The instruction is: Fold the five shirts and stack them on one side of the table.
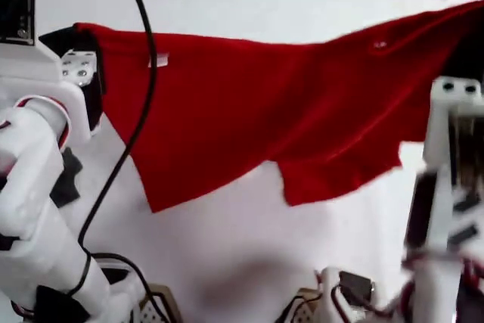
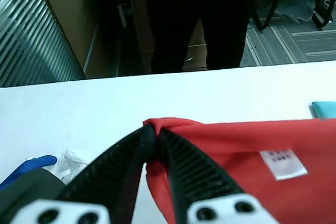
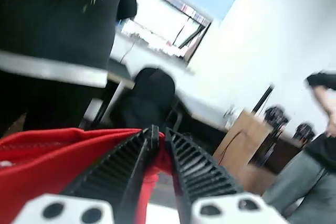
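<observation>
pinching the red shirt at 2 far corners, we hold it stretched across the upper half of the high view over the white table. left gripper and right gripper each clamp cloth, likely so it spreads flat for folding.

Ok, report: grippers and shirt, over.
Left gripper shut on red shirt. Right gripper shut on it too. Shirt stretched between them. Black cable crosses in front.

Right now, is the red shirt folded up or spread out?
Spread out. The left gripper pinches one end of the red shirt and the right gripper the other, so it stretches wide between them over the table.
</observation>
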`<state>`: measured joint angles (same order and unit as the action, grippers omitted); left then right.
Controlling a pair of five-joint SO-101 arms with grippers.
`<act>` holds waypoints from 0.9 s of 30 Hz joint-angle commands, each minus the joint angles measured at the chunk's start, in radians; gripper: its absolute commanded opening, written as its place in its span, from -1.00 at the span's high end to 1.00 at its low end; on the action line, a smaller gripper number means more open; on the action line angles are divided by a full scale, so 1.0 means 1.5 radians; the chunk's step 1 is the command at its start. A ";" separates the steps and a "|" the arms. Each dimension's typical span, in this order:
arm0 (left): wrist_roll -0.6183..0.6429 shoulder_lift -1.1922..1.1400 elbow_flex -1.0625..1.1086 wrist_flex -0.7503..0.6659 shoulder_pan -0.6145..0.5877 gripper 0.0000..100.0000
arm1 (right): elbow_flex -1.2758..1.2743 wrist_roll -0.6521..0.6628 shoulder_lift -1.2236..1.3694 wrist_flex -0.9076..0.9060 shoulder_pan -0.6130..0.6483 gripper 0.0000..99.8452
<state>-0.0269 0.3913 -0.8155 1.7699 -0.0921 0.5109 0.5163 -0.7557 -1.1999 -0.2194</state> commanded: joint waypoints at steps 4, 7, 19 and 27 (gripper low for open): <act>-0.003 0.076 -0.010 0.006 -0.007 0.95 | 0.020 0.001 -0.054 -0.035 0.002 0.96; -0.004 0.110 -0.009 0.004 -0.007 0.95 | 0.021 0.001 -0.061 -0.032 0.002 0.96; -0.006 0.139 -0.002 -0.017 -0.007 0.95 | 0.026 0.001 -0.056 0.037 -0.005 0.96; -0.006 0.139 -0.002 -0.016 -0.007 0.95 | 0.009 0.002 0.007 0.070 -0.005 0.96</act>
<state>-0.0284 0.6030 -0.8170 1.7637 -0.0921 0.5278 0.5163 -0.8078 -1.1370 -0.2194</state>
